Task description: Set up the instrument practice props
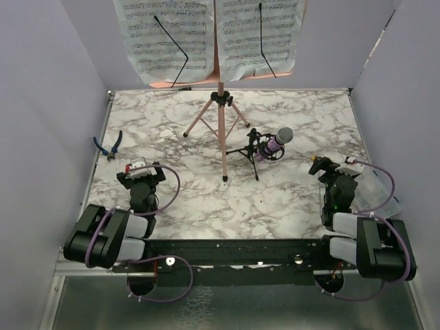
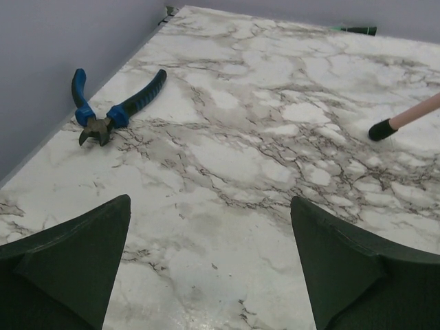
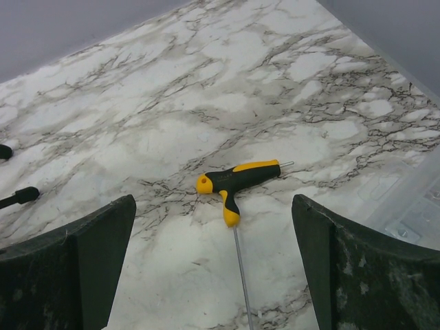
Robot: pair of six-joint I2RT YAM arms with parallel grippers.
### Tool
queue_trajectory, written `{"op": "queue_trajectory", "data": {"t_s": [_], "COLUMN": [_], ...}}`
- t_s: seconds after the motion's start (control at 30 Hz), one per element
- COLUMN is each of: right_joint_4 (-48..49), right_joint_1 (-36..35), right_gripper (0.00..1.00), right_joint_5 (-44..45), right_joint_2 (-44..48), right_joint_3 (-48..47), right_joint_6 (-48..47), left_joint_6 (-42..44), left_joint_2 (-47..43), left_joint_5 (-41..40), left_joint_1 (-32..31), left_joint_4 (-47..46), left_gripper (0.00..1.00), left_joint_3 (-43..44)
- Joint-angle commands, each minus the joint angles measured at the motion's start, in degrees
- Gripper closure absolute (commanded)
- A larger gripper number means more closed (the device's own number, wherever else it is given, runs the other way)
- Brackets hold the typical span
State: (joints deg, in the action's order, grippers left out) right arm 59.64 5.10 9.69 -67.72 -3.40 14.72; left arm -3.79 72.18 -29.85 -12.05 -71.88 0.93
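The set-up looks almost finished, as far as one can judge. The pink music stand (image 1: 221, 127) stands upright on its three spread legs at the far middle of the marble table (image 1: 289, 203), and two white sheet-music pages (image 1: 168, 38) lie side by side on its desk, each held by a thin black wire arm. Just to the right of the stand, a little nearer, the glittery purple microphone (image 1: 278, 140) sits tilted in the small black tripod shock-mount (image 1: 251, 152), its head pointing up and to the right. I see no prop lying loose, so probably nothing is left, or only a small correction. The left gripper (image 1: 141, 172) hangs above the table at the near left with its fingers wide apart and nothing between them. The right gripper (image 1: 333, 169) at the near right is also wide and empty. The blue-handled pliers (image 2: 110, 110) lie by the left wall and the yellow-handled screwdriver (image 3: 237, 180) lies just in front of the right gripper; both are apart from the props.
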Motion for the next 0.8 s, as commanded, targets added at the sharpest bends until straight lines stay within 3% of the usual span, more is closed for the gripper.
{"op": "queue_trajectory", "data": {"t_s": [0.0,0.23,0.33,0.4,0.5,0.6,0.67,0.77], "right_joint_4": [4.3,11.5,24.8,35.4,16.1,8.1,11.8,8.4], "right_joint_1": [0.3,0.2,0.2,0.2,0.2,0.0,0.0,0.0], "right_gripper": [0.0,0.0,0.0,0.0,0.0,0.0,0.0,0.0], "right_joint_5": [-2.8,-6.2,-7.5,-9.1,-8.9,-13.0,-14.0,-15.1], "right_joint_2": [-2.6,-5.9,-16.3,-24.1,-18.7,-19.4,-21.5,-20.4], "right_joint_3": [-3.0,-2.1,-0.7,-0.6,-6.0,-10.9,-11.0,-11.8], "right_joint_6": [-3.9,-9.0,-10.3,-11.0,-10.9,-12.9,-12.8,-13.3], "left_joint_6": [5.5,8.9,8.2,7.8,6.4,5.4,5.3,5.3], "left_joint_2": [7.9,24.8,22.5,23.6,23.2,23.1,23.2,23.2], "left_joint_5": [6.0,11.7,10.1,8.0,4.0,3.1,3.0,3.1], "left_joint_1": [0.4,0.4,0.0,0.0,0.0,0.5,0.5,0.5], "left_joint_4": [-12.2,-24.3,-15.6,-14.6,-10.6,-5.8,-5.9,-5.9], "left_gripper": [0.01,0.01,0.01,0.01,0.01,0.01,0.01,0.01], "left_joint_3": [0.8,4.5,7.0,8.4,10.6,12.8,12.8,12.8]}}
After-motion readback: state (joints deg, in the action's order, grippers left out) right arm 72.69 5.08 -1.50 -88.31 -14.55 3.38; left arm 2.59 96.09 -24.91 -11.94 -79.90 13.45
